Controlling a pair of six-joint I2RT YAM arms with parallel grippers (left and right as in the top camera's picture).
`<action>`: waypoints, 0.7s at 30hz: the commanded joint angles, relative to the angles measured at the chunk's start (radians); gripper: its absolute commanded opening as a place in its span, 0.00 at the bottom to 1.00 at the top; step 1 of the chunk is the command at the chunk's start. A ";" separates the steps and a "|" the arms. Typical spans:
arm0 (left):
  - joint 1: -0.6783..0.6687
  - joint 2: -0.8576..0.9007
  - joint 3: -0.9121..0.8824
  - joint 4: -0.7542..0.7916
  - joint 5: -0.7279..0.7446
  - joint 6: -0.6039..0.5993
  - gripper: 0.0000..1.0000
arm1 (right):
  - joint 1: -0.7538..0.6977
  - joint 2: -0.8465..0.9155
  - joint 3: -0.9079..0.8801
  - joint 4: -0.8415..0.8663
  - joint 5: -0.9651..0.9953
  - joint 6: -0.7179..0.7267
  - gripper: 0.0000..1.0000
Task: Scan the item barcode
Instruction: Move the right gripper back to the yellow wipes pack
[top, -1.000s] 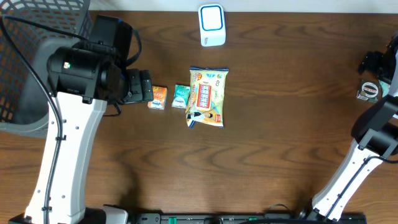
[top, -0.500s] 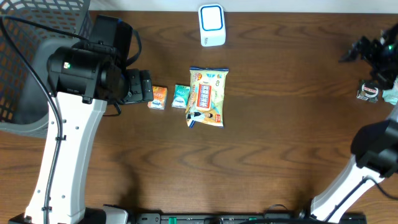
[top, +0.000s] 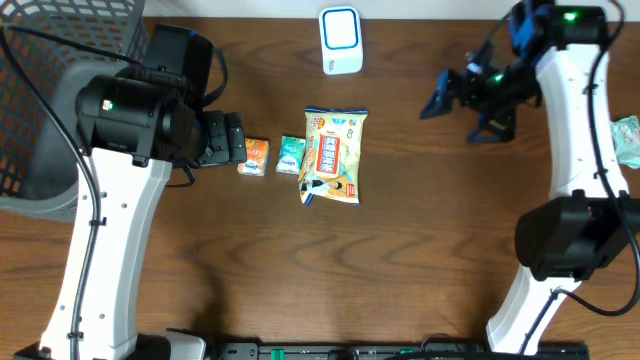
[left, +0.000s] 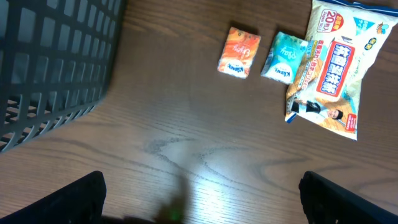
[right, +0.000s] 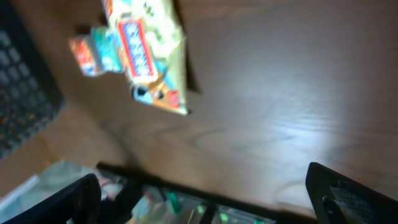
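Note:
A yellow snack bag (top: 335, 155) lies flat mid-table, with a small teal pack (top: 291, 154) and a small orange pack (top: 255, 157) to its left. The white and blue scanner (top: 341, 40) stands at the far edge. My left gripper (top: 226, 138) hovers open just left of the orange pack; its wrist view shows the bag (left: 339, 74), the teal pack (left: 283, 56) and the orange pack (left: 239, 51) ahead of the empty left gripper (left: 202, 208). My right gripper (top: 455, 115) hangs open and empty to the right of the scanner; its blurred view shows the bag (right: 152, 56).
A black mesh basket (top: 40, 90) stands at the table's left, close beside the left arm, and shows as a grid (left: 50, 62) in the left wrist view. A teal packet (top: 628, 140) lies at the right edge. The table's front edge (right: 186, 186) shows in the right wrist view.
The right arm has swung in from the far right edge toward the table's middle, now near the scanner. The left arm and the items have not moved.

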 joint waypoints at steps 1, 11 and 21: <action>0.000 0.000 -0.003 -0.004 -0.005 -0.005 0.98 | 0.038 -0.086 -0.041 -0.004 -0.091 0.000 0.99; 0.000 0.000 -0.003 -0.005 -0.005 -0.005 0.98 | 0.133 -0.225 -0.061 -0.004 -0.086 0.000 0.99; 0.000 0.000 -0.003 -0.004 -0.005 -0.005 0.98 | 0.271 -0.277 -0.063 -0.004 0.066 -0.016 0.99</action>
